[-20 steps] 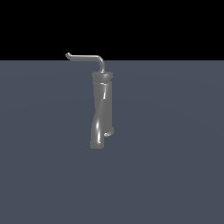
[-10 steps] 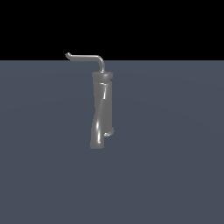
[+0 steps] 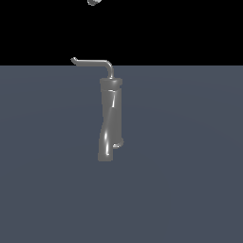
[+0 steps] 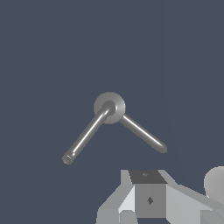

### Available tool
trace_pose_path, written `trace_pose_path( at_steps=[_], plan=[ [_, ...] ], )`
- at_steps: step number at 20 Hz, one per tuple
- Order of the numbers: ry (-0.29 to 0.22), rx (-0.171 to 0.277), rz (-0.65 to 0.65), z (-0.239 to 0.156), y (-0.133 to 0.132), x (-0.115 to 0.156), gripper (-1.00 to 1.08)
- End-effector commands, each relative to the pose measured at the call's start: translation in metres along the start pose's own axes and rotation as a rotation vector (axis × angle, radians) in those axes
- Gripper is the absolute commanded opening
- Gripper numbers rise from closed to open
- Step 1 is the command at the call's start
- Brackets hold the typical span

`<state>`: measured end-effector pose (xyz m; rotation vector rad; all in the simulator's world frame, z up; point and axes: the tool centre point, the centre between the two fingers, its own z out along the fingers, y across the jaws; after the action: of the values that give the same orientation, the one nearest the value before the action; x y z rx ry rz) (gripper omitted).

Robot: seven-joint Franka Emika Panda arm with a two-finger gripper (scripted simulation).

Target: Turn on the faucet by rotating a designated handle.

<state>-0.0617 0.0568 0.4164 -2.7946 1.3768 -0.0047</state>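
faucet [image 3: 110,121] upright on perhaps matte slate floor [image 3: 190,180].

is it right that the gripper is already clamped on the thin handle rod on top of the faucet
No. The handle does sit on top of the faucet, but nothing grips it: in the exterior view the rod stands free, and the wrist view shows the gripper apart from it.

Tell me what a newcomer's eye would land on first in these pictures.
First, the faucet: a shiny grey twisted column standing alone mid-scene on the plain grey floor. Next, the handle, a thin rod reaching from the column's top toward the exterior view's left. The gripper hangs above, apart from the faucet, just a speck at the exterior view's top edge.
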Motion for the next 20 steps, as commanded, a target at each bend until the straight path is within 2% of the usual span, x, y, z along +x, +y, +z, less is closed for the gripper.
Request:
trace_pose_path(
  at_steps=[1, 20],
  plan=[
    [0.001, -0.002, 0.058, 0.008, -0.011, 0.002, -1.00],
    [0.010, -0.016, 0.481, 0.081, -0.087, 0.011, -1.00]
  ],
)
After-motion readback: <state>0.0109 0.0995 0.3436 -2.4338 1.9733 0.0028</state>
